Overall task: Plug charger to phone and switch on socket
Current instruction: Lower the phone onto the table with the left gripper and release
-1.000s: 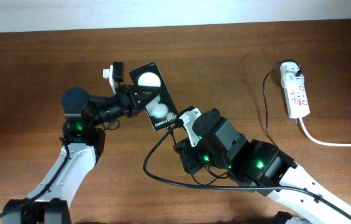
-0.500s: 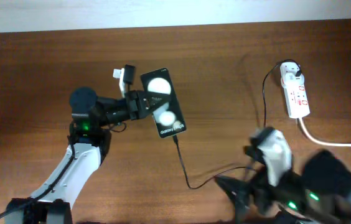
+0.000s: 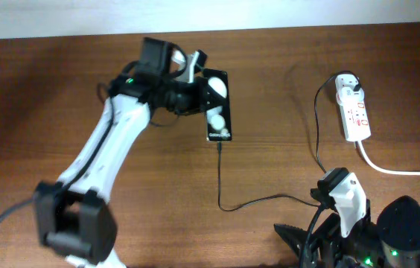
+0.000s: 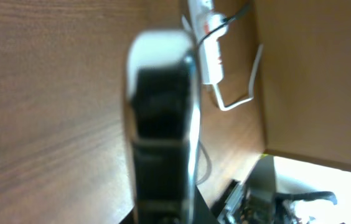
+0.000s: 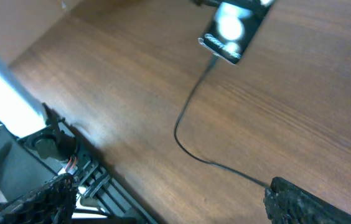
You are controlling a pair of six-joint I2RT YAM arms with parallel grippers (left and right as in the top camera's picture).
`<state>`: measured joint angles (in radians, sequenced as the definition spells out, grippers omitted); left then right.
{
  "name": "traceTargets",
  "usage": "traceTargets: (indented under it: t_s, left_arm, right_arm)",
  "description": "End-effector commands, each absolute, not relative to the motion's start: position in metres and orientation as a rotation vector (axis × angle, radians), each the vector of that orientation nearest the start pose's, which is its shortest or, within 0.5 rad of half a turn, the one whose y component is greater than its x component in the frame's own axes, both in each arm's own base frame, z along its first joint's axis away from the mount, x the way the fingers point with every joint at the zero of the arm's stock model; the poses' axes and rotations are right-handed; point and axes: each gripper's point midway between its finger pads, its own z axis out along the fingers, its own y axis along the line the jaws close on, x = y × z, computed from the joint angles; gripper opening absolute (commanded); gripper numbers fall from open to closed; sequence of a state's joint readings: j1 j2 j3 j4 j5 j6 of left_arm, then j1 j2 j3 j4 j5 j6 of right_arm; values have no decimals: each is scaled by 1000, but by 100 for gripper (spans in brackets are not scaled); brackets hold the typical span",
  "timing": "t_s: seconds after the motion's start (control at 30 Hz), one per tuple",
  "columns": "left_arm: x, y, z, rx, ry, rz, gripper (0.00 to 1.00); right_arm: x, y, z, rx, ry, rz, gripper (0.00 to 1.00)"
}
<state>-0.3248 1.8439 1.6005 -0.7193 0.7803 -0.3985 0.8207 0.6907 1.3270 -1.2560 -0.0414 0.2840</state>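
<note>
The black phone (image 3: 217, 108), two white spots on its face, sits at the back centre with my left gripper (image 3: 197, 95) shut on its left edge. In the left wrist view the phone (image 4: 160, 124) fills the middle, seen edge-on and blurred. The charger's thin black cable (image 3: 220, 179) runs from the phone's lower end, loops right and climbs to its white plug head (image 3: 348, 82) in the socket (image 3: 357, 115). My right gripper (image 3: 299, 242) is open and empty at the front right, well away from the phone (image 5: 231, 31).
The socket's thick white cord (image 3: 400, 170) trails off to the right edge. The socket (image 4: 210, 43) and its cord (image 4: 238, 93) also show far off in the left wrist view. Bare brown table (image 3: 46, 112) lies to the left of my left arm.
My right gripper has let go of the charger, opened and drawn back to the front right. My left arm has carried the phone right and toward the back, cable still attached.
</note>
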Motion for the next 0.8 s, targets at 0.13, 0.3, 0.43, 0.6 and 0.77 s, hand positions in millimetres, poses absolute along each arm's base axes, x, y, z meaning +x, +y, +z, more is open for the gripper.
traceTargets:
  t_s: [0.13, 0.3, 0.43, 0.6, 0.77]
  left_arm:
    - [409, -295, 74, 373, 2808, -1161, 0]
    - [427, -265, 47, 306, 2858, -797, 2]
    - [429, -262, 45, 290, 2862, -773, 4]
    - [430, -249, 34, -26, 2937, -688, 7]
    - [425, -254, 34, 28, 2944, -695, 3]
  right_arm:
    - [117, 133, 334, -617, 2175, 644, 99]
    - [117, 133, 334, -617, 2175, 644, 99]
    - [117, 133, 334, -617, 2175, 644, 99]
    - [117, 133, 334, -617, 2175, 644, 99]
    - [117, 133, 334, -617, 2175, 644, 99]
